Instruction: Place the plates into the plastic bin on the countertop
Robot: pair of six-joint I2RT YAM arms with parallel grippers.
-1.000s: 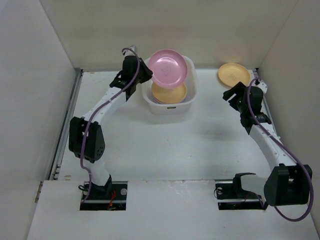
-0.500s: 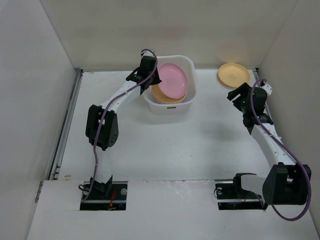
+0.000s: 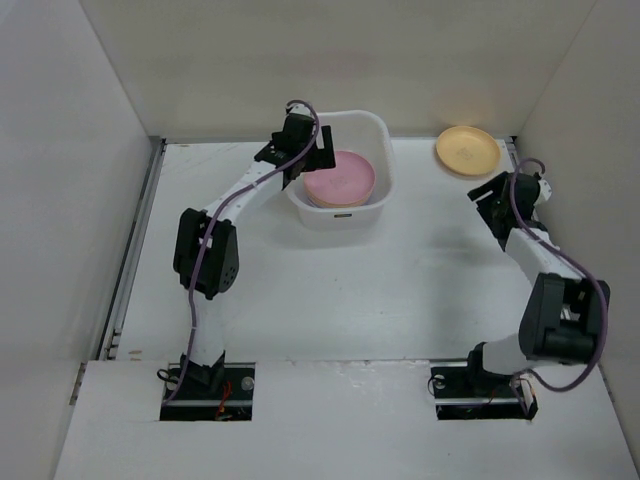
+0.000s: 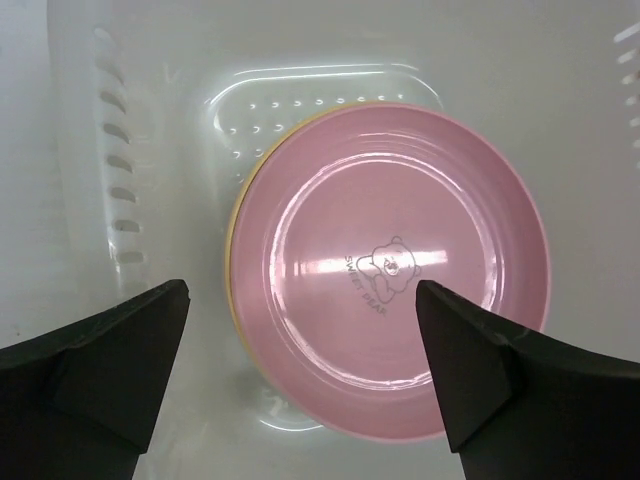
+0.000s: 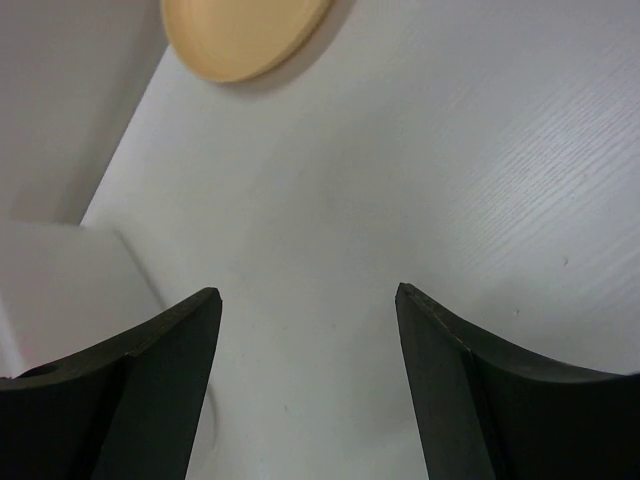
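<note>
The left claw (image 3: 316,156) hangs over the plastic bin (image 3: 384,132) with its jaws spread wide and nothing between them. In the wrist view the left claw (image 4: 300,300) looks down into the bin (image 4: 130,150) at a slant, and its fingers touch neither the walls nor the contents, as far as the view shows. Below it lies the pink plate (image 4: 400,270), face up and glossy, with a faint bear outline and small lettering at its centre. From above, the pink plate (image 3: 340,178) sits flat inside the bin. Under it a yellow-orange plate (image 4: 238,250) shows only as a thin crescent on the side of the claw's left finger.

The right claw (image 3: 488,192) is also wide open and empty, held low over the bare countertop (image 3: 380,290). Ahead of the right claw (image 5: 305,292) and off to its left, well apart from the fingertips, a second orange plate (image 5: 245,35) lies on the countertop (image 5: 450,150) close to the wall; from above, this plate (image 3: 467,150) is in the far right corner.
</note>
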